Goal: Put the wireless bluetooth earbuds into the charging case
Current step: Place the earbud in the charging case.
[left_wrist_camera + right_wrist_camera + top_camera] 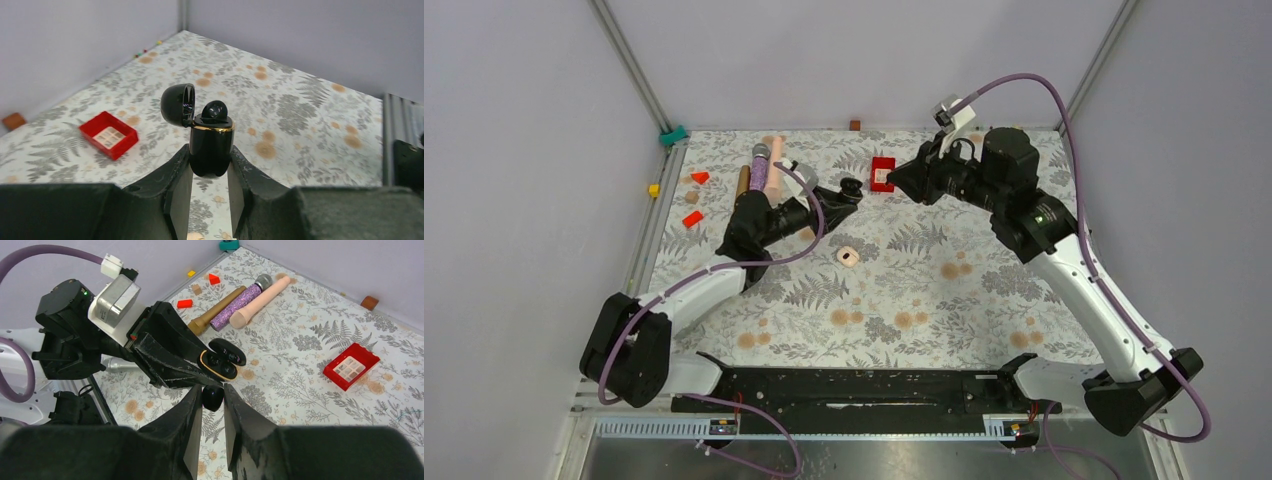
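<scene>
My left hand (209, 162) is closed narrow on a glossy black charging case (211, 142) with a thin gold rim, one finger on each side of its lower body. The case stands upright above my fingers, lifted off the flowered worktop (300, 110). Its rounded lid (177, 104) is swung open to the left. One small black earbud (215, 109) sits in the top and sticks out a little. My right hand (212, 391) is also almost closed and pinches a second black earbud (212, 399) between the fingertips. This earbud is still well away from the open case, just ahead of my right fingers, and it is not inside. A shallow red plastic tray (91, 124) lies on the worktop beyond my left hand, on its left side.
</scene>
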Robot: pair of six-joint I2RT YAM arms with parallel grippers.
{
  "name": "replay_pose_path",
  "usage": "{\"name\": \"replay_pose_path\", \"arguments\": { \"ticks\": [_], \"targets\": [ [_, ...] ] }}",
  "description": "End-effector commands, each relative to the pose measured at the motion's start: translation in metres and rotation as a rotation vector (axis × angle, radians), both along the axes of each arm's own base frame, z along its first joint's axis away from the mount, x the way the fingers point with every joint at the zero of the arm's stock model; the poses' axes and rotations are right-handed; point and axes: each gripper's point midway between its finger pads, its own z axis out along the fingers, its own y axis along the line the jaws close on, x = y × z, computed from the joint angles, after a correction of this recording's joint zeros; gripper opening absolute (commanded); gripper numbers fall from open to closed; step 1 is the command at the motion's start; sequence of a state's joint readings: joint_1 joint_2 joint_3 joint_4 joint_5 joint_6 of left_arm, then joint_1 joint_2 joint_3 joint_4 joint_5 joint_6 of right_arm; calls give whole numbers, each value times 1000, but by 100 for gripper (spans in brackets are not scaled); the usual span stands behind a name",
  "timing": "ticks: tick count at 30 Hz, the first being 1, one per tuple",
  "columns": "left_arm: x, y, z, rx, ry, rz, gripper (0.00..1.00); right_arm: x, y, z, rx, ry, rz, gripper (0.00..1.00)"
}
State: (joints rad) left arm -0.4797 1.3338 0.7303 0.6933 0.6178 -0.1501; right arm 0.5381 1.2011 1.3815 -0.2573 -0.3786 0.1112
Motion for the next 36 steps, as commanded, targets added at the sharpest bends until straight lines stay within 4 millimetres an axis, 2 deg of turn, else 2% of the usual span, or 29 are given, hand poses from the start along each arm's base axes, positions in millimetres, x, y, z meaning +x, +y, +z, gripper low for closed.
{"name": "replay_pose_path", "arguments": {
  "ticks": [1, 7, 9, 13, 17, 20, 25, 27, 32, 36],
  "targets": [
    [19, 19, 28, 10, -158, 166, 0, 6, 4, 24, 14, -76, 3, 27],
    [56, 62, 30, 190, -309, 456, 0, 9, -2, 26, -26, -116, -18, 28],
    [62, 72, 32, 220, -341, 516, 0, 9, -6, 28, -39, -134, -29, 29],
    [60, 80, 42, 213, -355, 579, 0, 9, -13, 31, -64, -172, -52, 29],
    [51, 77, 58, 159, -352, 569, 0, 5, -16, 34, -58, -179, -55, 30],
    [37, 59, 58, 119, -301, 457, 0, 1, -13, 35, -36, -172, -35, 30],
    [-7, 10, 36, 98, -200, 107, 0, -1, -6, 37, -11, -151, -4, 30],
    [-16, -1, 33, 58, -156, 37, 0, -2, -3, 39, 1, -140, 13, 30],
    [-33, -18, 37, -100, -43, -95, 0, -2, 9, 35, 42, -92, 45, 30],
    [-37, -24, 38, -169, 49, -125, 0, 4, 16, 24, 37, -62, 27, 29]
  ]
}}
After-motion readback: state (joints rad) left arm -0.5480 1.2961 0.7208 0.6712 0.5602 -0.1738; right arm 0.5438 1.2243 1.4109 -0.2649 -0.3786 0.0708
